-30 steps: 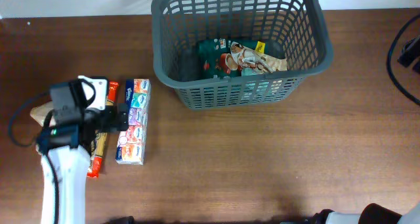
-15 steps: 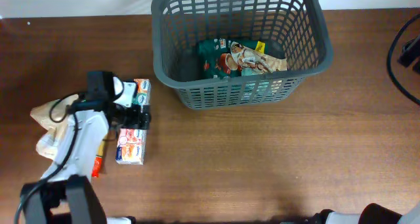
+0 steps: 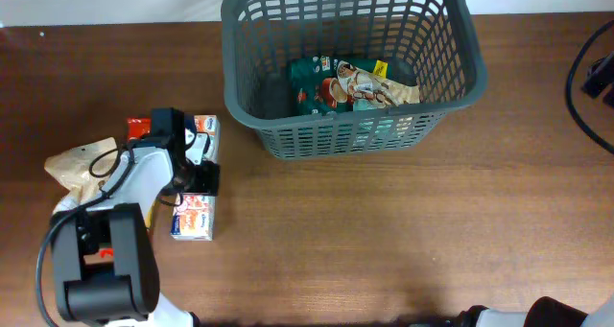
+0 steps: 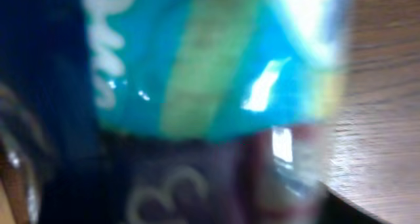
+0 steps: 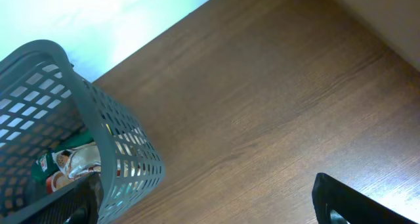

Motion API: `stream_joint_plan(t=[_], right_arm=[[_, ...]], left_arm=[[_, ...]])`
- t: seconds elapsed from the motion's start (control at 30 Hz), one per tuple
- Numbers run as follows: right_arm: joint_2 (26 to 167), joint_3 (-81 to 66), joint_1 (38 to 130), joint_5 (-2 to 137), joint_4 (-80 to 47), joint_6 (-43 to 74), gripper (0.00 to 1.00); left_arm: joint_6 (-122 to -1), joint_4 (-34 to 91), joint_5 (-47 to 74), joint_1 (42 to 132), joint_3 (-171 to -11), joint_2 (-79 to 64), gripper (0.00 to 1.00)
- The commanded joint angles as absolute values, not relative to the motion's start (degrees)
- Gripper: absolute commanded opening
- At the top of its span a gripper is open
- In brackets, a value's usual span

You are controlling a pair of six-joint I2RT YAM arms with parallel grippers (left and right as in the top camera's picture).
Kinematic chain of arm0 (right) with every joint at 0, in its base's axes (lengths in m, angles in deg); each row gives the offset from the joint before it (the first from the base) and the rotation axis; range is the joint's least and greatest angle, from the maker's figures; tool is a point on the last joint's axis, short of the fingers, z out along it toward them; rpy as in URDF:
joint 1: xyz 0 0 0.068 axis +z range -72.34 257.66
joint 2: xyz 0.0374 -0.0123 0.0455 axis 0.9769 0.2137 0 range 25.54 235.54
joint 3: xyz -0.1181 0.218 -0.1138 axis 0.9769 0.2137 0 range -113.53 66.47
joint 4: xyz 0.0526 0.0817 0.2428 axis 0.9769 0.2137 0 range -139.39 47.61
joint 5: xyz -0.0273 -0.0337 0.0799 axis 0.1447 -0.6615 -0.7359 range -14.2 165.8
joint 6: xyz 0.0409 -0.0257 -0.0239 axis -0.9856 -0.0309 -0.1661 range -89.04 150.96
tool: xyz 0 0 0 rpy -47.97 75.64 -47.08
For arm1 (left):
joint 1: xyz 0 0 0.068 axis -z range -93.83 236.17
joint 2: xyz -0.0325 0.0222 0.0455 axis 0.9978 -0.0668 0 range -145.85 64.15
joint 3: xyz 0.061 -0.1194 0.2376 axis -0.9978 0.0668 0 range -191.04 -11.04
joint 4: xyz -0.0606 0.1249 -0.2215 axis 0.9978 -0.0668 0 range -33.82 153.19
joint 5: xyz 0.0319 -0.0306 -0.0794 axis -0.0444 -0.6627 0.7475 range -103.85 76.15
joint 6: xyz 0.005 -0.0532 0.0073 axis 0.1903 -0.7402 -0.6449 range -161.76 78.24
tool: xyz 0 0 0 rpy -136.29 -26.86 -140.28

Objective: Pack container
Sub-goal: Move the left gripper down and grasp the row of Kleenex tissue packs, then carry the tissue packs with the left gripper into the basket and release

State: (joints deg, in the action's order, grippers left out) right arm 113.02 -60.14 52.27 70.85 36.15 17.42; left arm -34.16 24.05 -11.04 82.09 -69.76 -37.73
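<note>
One green packet (image 3: 317, 92) in the basket (image 3: 345, 140). Left gripper (image 3: 199, 178) sits over the colourful carton (image 3: 195, 220), can't tell if it's gripping; tan bag (image 3: 77, 164) crowds alongside. Right gripper (image 5: 203, 201) spread wide.

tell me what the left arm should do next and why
Probably close the left gripper on the colourful pack: the gripper sits across it, its wrapper fills the wrist view, and it lies on the table, outside the basket.

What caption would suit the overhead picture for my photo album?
Left gripper poised over a colourful pack on the wooden table, beside a grey basket holding a green packet.
</note>
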Motion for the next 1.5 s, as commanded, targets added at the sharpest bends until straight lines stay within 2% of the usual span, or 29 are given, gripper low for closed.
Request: stream_joint_plan(t=[0.0,0.03,0.07,0.2,0.33,0.57,0.77,0.9,0.97,1.3,1.47], right_arm=[[113.3,-60.7,52.0,71.2,36.2,16.9,0.99],[113.3,-60.7,52.0,71.2,36.2,16.9,0.99],[113.3,-60.7,52.0,71.2,36.2,16.9,0.99],[113.3,-60.7,52.0,71.2,36.2,16.9,0.99],[113.3,-60.7,52.0,71.2,36.2,16.9,0.99],[113.3,-60.7,52.0,71.2,36.2,16.9,0.99],[113.3,-60.7,52.0,71.2,36.2,16.9,0.99],[113.3,-60.7,52.0,71.2,36.2,16.9,0.99],[113.3,-60.7,52.0,71.2,36.2,16.9,0.99],[113.3,-60.7,52.0,71.2,36.2,16.9,0.99],[113.3,-60.7,52.0,71.2,36.2,16.9,0.99]], left_arm=[[-34.5,24.2,-12.2,82.3,-70.5,-39.9,0.33],[-34.6,24.2,-12.2,82.3,-70.5,-40.1,0.14],[-34.9,24.2,-12.2,82.3,-70.5,-40.2,0.02],[-34.9,23.1,-12.4,82.3,-71.9,-40.1,0.02],[-34.9,16.8,-12.4,82.3,-79.1,-39.7,0.02],[-34.8,3.6,-13.3,82.3,-106.8,-37.8,0.02],[-31.4,-2.2,-13.0,82.6,-128.2,-37.4,0.02],[-20.9,-5.0,-10.8,85.0,-138.5,-37.4,0.02],[-9.2,-6.1,-6.6,89.4,-143.6,-37.4,0.02],[26.5,-1.6,-5.7,110.4,-145.3,-39.9,0.02],[32.7,-0.7,-5.7,114.8,-145.3,-45.4,0.02]])
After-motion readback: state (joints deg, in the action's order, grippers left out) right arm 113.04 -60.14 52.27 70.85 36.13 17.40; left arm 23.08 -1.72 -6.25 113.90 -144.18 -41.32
